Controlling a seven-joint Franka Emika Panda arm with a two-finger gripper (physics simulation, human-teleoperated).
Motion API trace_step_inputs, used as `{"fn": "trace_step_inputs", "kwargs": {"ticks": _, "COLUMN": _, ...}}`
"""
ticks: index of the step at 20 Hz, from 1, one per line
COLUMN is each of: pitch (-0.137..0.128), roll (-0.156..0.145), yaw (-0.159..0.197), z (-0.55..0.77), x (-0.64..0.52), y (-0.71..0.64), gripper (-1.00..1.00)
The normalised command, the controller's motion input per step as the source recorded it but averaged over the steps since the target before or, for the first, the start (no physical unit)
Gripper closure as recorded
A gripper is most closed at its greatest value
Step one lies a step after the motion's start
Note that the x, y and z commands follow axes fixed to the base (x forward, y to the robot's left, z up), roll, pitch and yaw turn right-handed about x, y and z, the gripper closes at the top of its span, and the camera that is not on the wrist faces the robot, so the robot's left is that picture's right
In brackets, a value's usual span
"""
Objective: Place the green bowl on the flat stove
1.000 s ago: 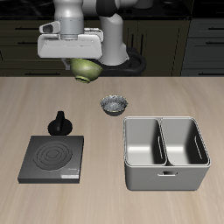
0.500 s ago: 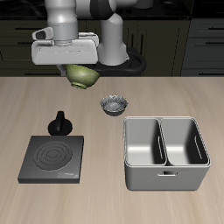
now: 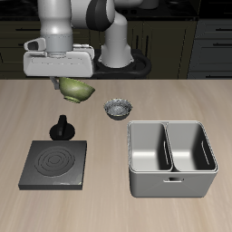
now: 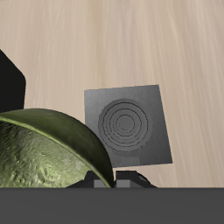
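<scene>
Pickup looks done: the gripper (image 3: 72,82) is clamped on the green bowl (image 3: 77,90), held above the table (image 3: 163,100). Carrying it over the flat stove (image 3: 54,164) and setting it down remain.

We record a light wood-grain table (image 3: 109,195) carrying three items. The flat stove (image 3: 54,164) lies near the front edge, with its black knob standing just behind it. A grey-white patterned bowl (image 3: 117,109) sits mid-table, and a grey double-compartment basin (image 3: 171,159) rests beside the stove, well apart.
</scene>
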Motion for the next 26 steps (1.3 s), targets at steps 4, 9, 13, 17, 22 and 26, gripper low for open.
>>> {"fn": "trace_step_inputs", "kwargs": {"ticks": 4, "pitch": -0.026, "roll": -0.009, "yaw": -0.014, "z": 0.03, "x": 0.19, "y": -0.12, "gripper": 1.00}}
{"fn": "trace_step_inputs", "kwargs": {"ticks": 9, "pitch": 0.007, "roll": -0.013, "yaw": 0.006, "z": -0.06, "x": 0.16, "y": -0.10, "gripper": 1.00}}
{"fn": "trace_step_inputs", "kwargs": {"ticks": 13, "pitch": 0.005, "roll": -0.022, "yaw": -0.005, "z": -0.20, "x": 0.09, "y": -0.17, "gripper": 1.00}}
{"fn": "trace_step_inputs", "kwargs": {"ticks": 17, "pitch": 0.053, "roll": -0.033, "yaw": -0.021, "z": -0.48, "x": 0.13, "y": -0.24, "gripper": 1.00}}
{"fn": "trace_step_inputs", "kwargs": {"ticks": 22, "pitch": 0.033, "roll": -0.021, "yaw": -0.037, "z": -0.33, "x": 0.01, "y": 0.00, "gripper": 1.00}}
{"fn": "trace_step_inputs", "kwargs": {"ticks": 26, "pitch": 0.013, "roll": -0.006, "yaw": -0.014, "z": -0.23, "x": -0.01, "y": 0.02, "gripper": 1.00}}
